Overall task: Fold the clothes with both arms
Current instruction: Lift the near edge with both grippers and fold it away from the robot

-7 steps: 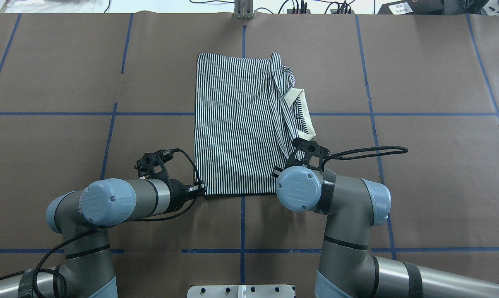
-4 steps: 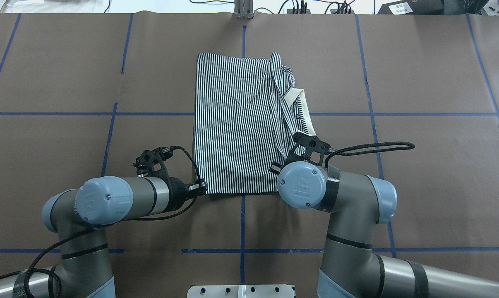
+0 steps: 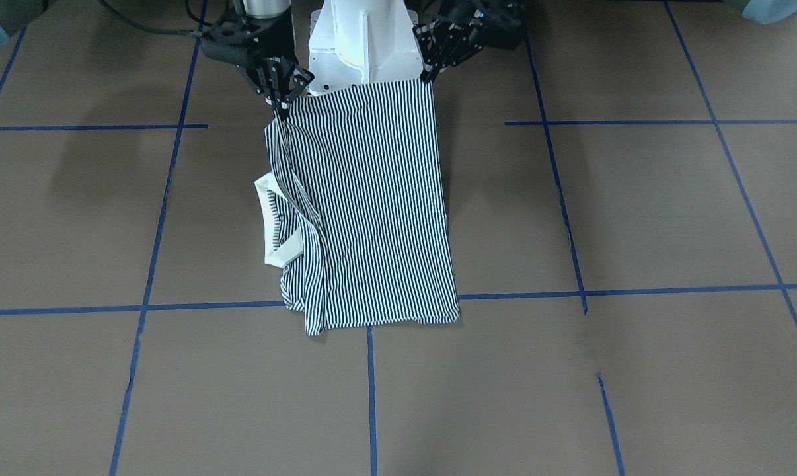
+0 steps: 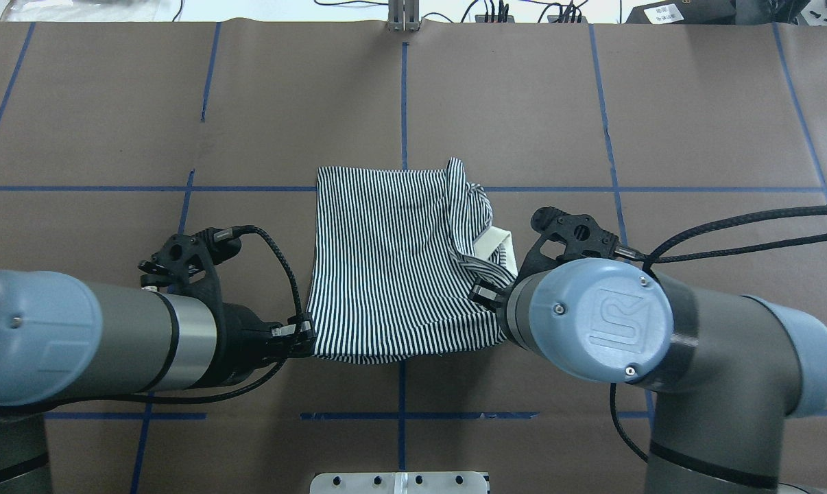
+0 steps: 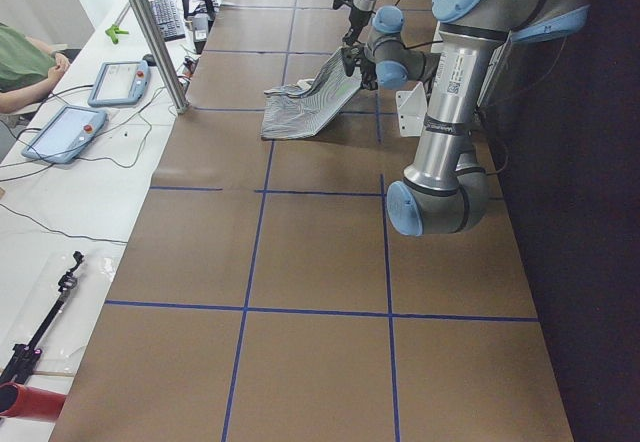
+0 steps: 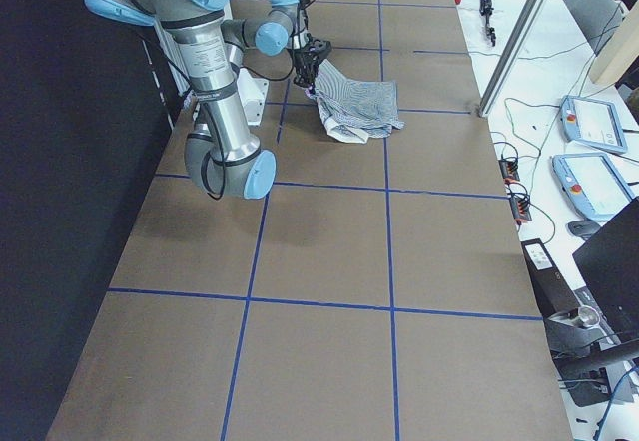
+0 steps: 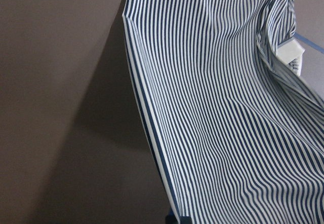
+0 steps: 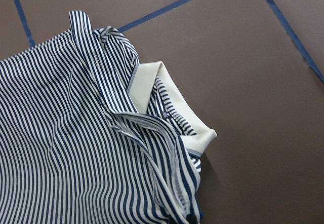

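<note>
Brown table (image 4: pixel 694 103), blue tape grid (image 4: pixel 404 103); striped polo shirt (image 4: pixel 386 261) far end resting on it.

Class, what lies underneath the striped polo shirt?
Where the polo shirt is raised at its near edge, brown table shows beneath. Its flat far part hides whatever is underneath.

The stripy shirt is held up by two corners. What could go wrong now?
The left tool and right tool each pinch only a corner of the shirt, so one corner might slip and the fold could come out crooked. The cream collar sticks out loose on the right tool's side, so it could get tucked in lumpy. The shirt's far edge rests on the table, so it may drag along.
</note>
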